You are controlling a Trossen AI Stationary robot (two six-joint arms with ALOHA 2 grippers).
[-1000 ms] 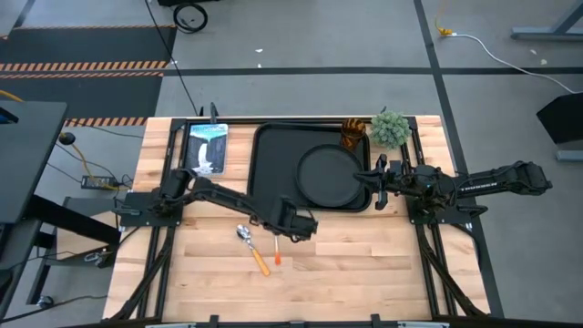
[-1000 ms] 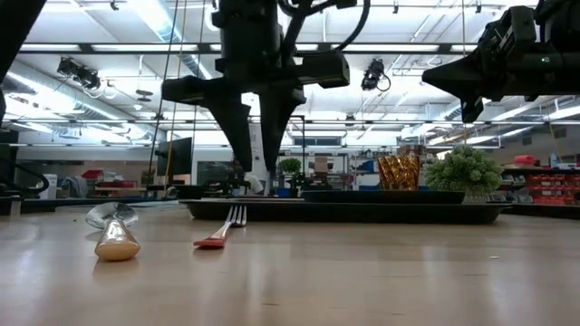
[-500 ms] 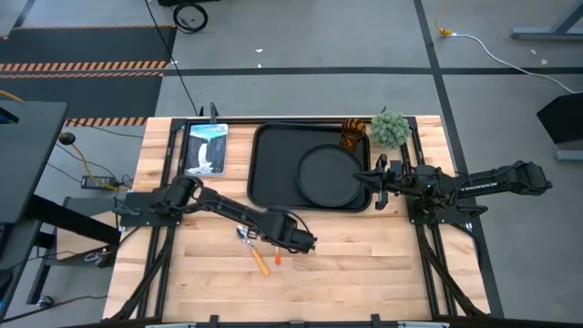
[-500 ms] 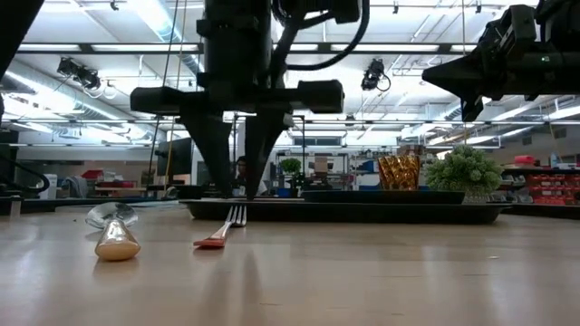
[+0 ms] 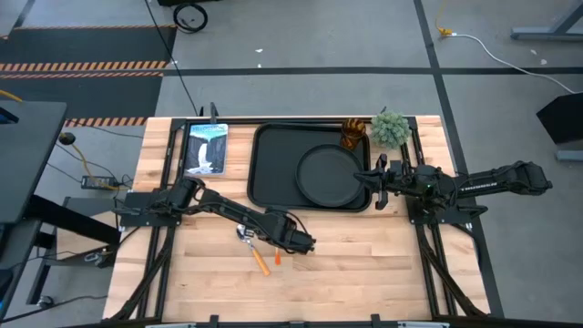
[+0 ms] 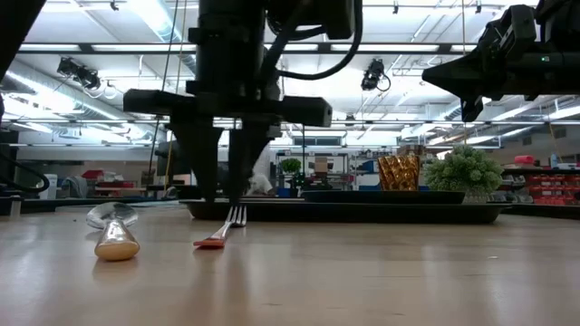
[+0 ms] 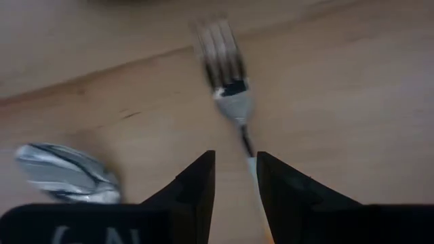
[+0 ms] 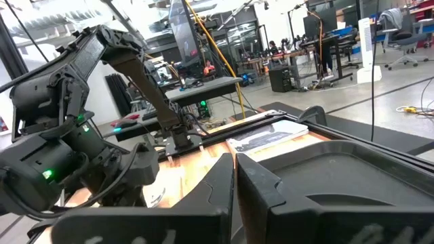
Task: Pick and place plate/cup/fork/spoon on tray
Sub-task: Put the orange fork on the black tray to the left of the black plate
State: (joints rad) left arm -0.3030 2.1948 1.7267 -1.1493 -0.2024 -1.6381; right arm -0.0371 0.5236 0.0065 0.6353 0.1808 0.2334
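The fork [image 7: 230, 88], with silver tines and an orange handle [image 5: 277, 256], lies flat on the wood table near the spoon [image 5: 250, 246]. My left gripper [image 7: 235, 159] is open, points down just above the fork, one finger on each side of its neck; whether it touches I cannot tell. It also shows in the low view [image 6: 221, 195]. The round black plate [image 5: 330, 176] lies in the black tray [image 5: 271, 173]. The amber cup [image 5: 353, 135] stands at the tray's far right corner. My right gripper [image 5: 363, 179] is shut and empty, above the tray's right edge.
A small green potted plant [image 5: 390, 128] stands right of the cup. A printed card or book [image 5: 206, 148] lies at the table's far left. Bare wood [image 5: 364, 264] lies near the table's front edge, right of the fork.
My left gripper has moved toward the table's near edge and down, from beside the tray's near rim to just over the fork. The fork and spoon have stayed where they were. My right arm has kept still.
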